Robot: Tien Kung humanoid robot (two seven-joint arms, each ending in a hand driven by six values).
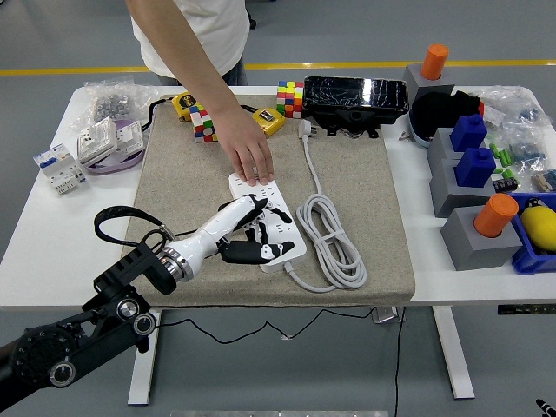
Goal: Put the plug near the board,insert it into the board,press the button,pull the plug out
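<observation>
No text, brand, number or sign can be read anywhere. The white power strip (265, 220), the yellow tape measures (268, 121), the white electrical modules (59, 167) at the surface's left end and the black box (355, 95) show marks too small and blurred to tell.

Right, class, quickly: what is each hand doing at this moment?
Left hand: on the power strip, fingers curled; a grasp cannot be told.
Right hand: not in view.
Person's hand: pressing flat on the strip's far end.
</observation>
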